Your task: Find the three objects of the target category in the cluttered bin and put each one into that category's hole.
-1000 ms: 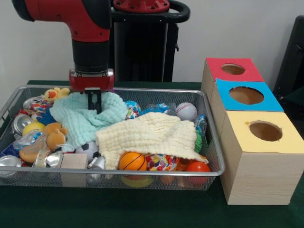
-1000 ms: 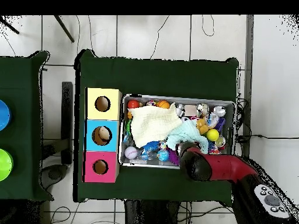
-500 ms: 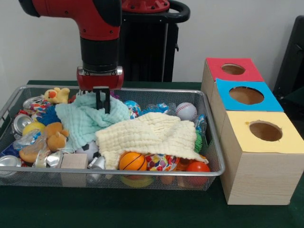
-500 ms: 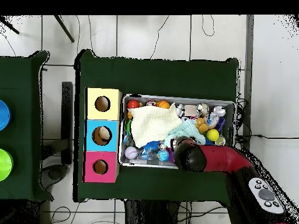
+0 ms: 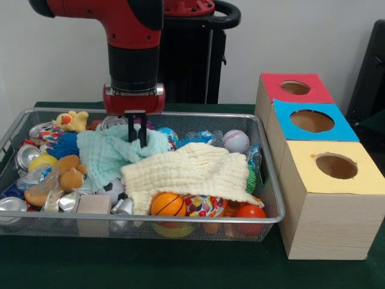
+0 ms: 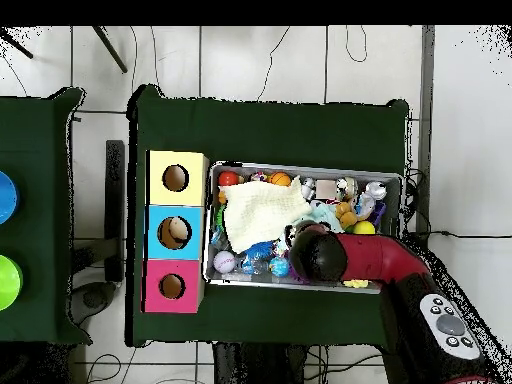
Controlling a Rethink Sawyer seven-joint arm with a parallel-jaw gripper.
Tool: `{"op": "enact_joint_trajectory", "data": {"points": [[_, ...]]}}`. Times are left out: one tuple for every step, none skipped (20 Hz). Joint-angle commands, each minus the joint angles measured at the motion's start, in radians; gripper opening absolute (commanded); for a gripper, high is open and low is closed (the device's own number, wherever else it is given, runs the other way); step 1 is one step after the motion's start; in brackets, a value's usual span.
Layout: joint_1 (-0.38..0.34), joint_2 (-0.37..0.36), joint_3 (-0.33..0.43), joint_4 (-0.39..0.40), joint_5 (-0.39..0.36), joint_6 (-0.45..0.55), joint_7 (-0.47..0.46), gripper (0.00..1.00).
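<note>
Cluttered silver wire-mesh bin (image 5: 267,180) sits on the green bench beside three wooden boxes with round holes. The red-and-black gripper (image 5: 136,133) has its jaws clenched on the pale mint muslin cloth (image 5: 111,153), which lies beside a cream muslin cloth (image 5: 192,171).

Cloth, wire, metal and wood-grain in one bin scene

We see a wire-mesh metal bin (image 5: 269,198) holding two soft waffle-textured cloths, one cream (image 5: 189,171) and one mint (image 5: 111,153), with shiny crumpled metal cans (image 5: 12,205), a plush yellow duck (image 5: 71,120), a pebbled orange ball (image 5: 168,205) and a stitched baseball (image 5: 235,141). Beside it, the boxes (image 5: 319,232) look like pale wood grain, their tops faced with matt red, blue and yellow paper. The arm's (image 5: 133,42) shell is glossy red plastic; the table (image 5: 180,265) wears matt dark green cloth.
</note>
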Motion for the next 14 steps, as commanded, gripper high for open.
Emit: {"op": "enact_joint_trajectory", "data": {"points": [[0.038,-0.035,0.057,-0.086,0.085,0.135,0.070,0.00],[0.042,-0.039,0.055,-0.088,0.092,0.142,0.072,0.00],[0.045,-0.042,0.053,-0.089,0.096,0.146,0.071,0.00],[0.049,-0.048,0.050,-0.090,0.102,0.153,0.070,0.00],[0.052,-0.051,0.047,-0.091,0.106,0.157,0.069,0.00],[0.057,-0.056,0.044,-0.095,0.110,0.167,0.068,0.00],[0.060,-0.061,0.042,-0.097,0.114,0.174,0.067,0.00],[0.063,-0.066,0.040,-0.098,0.117,0.180,0.066,0.00],[0.065,-0.071,0.039,-0.098,0.121,0.185,0.064,0.00],[0.067,-0.079,0.037,-0.096,0.127,0.193,0.065,0.00],[0.069,-0.084,0.035,-0.093,0.130,0.195,0.065,0.00],[0.070,-0.092,0.034,-0.091,0.136,0.200,0.065,0.00],[0.071,-0.096,0.034,-0.091,0.139,0.203,0.064,0.00],[0.074,-0.097,0.033,-0.097,0.144,0.211,0.065,0.00]]}}
